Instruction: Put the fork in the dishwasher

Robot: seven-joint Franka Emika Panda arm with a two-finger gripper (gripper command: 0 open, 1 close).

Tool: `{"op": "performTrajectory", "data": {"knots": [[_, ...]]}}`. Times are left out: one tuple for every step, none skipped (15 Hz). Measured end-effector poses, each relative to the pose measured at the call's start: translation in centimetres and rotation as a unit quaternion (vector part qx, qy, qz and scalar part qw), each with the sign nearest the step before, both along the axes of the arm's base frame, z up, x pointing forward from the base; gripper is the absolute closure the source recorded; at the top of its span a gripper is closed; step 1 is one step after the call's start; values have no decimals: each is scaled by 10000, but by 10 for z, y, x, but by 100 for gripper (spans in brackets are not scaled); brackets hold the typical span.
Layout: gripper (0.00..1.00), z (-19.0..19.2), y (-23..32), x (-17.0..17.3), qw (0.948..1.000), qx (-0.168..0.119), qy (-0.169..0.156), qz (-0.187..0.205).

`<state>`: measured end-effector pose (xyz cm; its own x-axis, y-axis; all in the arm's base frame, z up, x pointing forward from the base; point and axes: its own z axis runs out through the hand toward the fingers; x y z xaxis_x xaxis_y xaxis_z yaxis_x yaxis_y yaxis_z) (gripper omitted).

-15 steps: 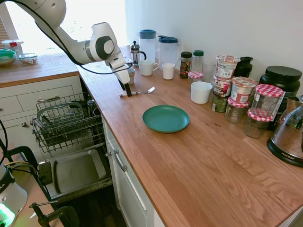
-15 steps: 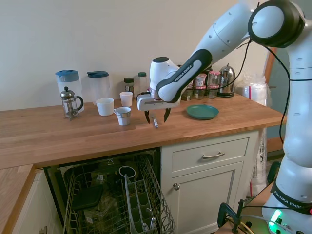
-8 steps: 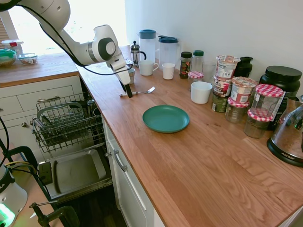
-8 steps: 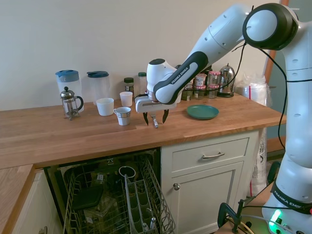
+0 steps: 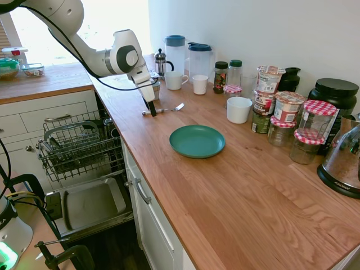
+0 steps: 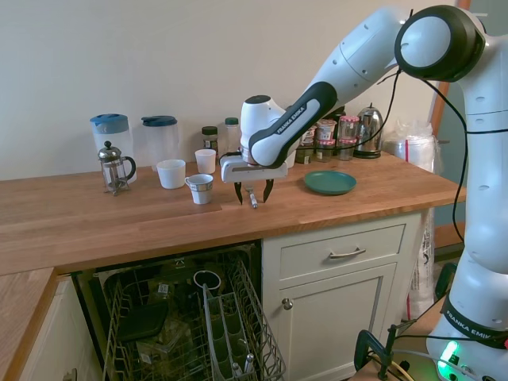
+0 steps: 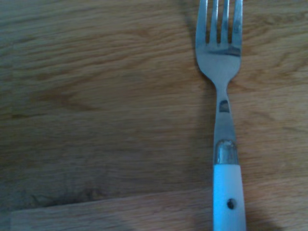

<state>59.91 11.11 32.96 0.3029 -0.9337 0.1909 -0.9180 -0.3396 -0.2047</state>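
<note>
The arm reaches across the desk (image 5: 225, 191), wrist bent down, end effector (image 6: 253, 193) vertical with fingers spread, released, tips just above the wood. The fork (image 5: 163, 109) lies flat on the desk directly beneath, handle between the fingers, tines toward the back wall.

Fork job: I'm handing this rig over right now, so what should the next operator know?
Gripper: fingers open, straddling the handle end of the white-handled silver metal fork, not yet closed.
The fork lies flat on the wooden countertop, beyond the round teal plate.
Dishwasher: door down, grey wire rack pulled out.
Done: approach.
Left: grasp, lift, place the fork in the rack.
</note>
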Motion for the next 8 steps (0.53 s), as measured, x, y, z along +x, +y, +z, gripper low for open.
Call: {"op": "performTrajectory", "data": {"knots": [[100,0,0,0,10000,36,15,-1],[100,0,-2,0,10000,61,30,2],[100,0,-4,0,10000,76,48,3],[100,0,-7,0,9999,103,72,-10],[100,0,-11,1,9998,142,97,-23],[100,0,-14,1,9998,175,121,-33],[100,0,-17,1,9997,202,142,-48],[100,0,-19,1,9996,223,153,-55]]}}
